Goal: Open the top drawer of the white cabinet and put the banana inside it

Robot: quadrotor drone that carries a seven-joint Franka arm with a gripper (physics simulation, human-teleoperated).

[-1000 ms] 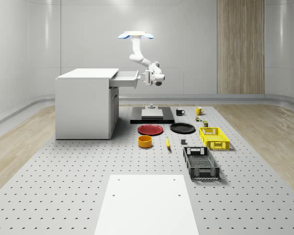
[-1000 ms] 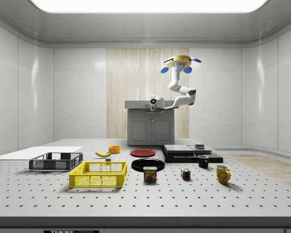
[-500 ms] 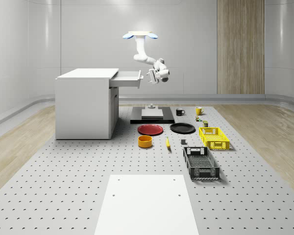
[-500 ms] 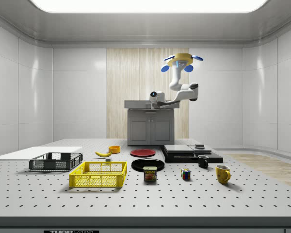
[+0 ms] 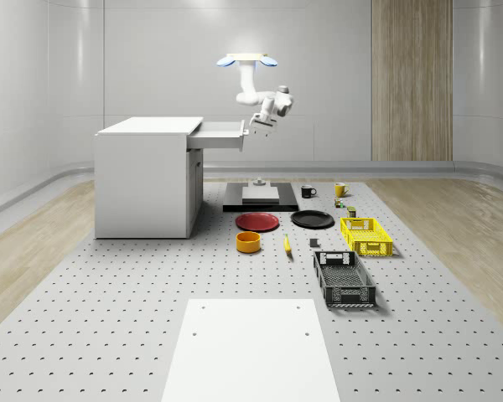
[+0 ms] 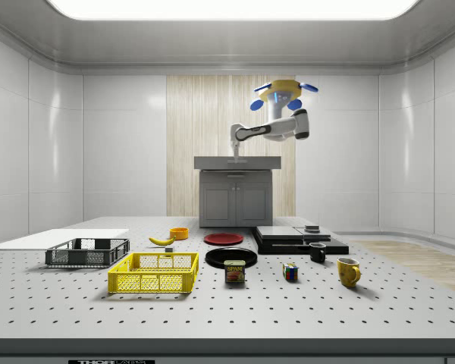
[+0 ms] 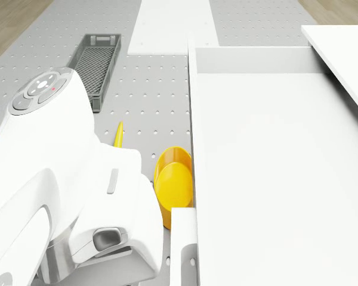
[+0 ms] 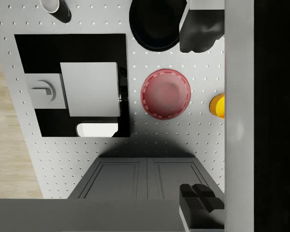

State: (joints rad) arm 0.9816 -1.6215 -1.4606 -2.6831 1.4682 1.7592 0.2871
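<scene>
Banana (image 5: 287, 244) lies on the table (image 5: 109, 318) beside the orange bowl (image 5: 248, 242). Top drawer (image 5: 218, 134) of the white cabinet (image 5: 142, 180) stands open. Drone (image 5: 246, 60) hovers beyond it; gripper (image 5: 256, 127) hangs just past the drawer front, its finger spacing impossible to tell.

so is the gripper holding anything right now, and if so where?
Nothing. The gripper is off the open top drawer; the banana lies on the table. The drone hovers beside the white cabinet.

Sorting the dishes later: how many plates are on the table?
2: a red plate in front of the cabinet, and a black plate beside it toward the yellow crate. None seems hidden.
</scene>
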